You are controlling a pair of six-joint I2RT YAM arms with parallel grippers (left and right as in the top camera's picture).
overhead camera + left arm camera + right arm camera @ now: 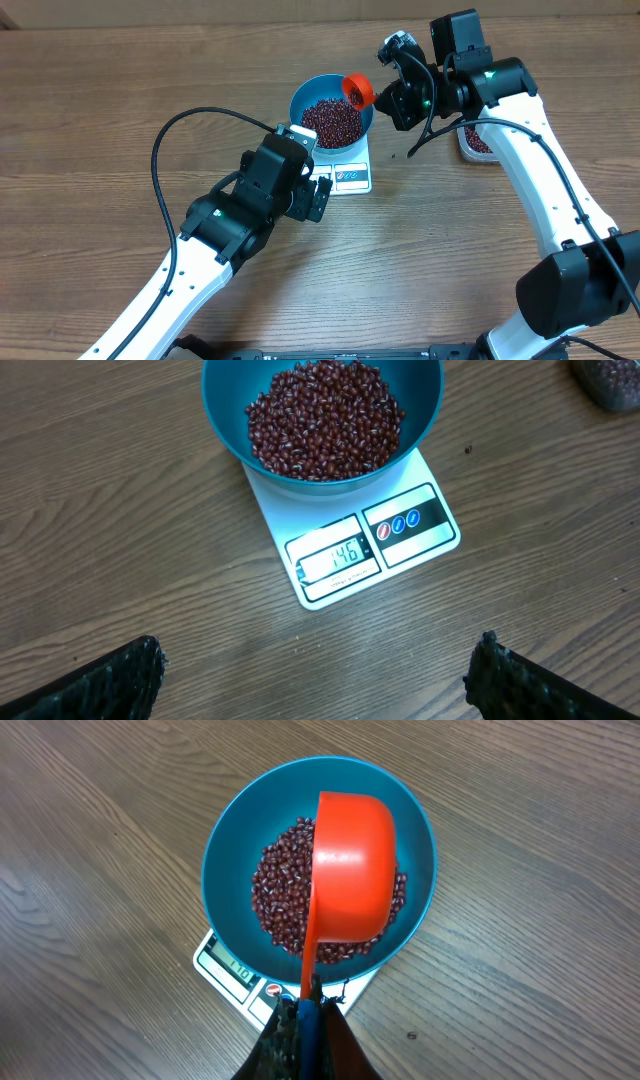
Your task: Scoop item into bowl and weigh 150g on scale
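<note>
Pinches the handle of the orange scoop [350, 870] in the right gripper [305, 1020], cup tipped directly over the blue bowl [225, 860] of beans [325, 420] on the scale [420, 530], toward the table's [100, 100] far edge. Holds the left gripper [315, 660] wide, empty, before the scale.

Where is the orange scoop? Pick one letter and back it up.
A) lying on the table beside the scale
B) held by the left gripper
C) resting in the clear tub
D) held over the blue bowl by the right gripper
D: the right gripper is shut on the handle of the orange scoop, which hangs above the beans in the blue bowl.
</note>
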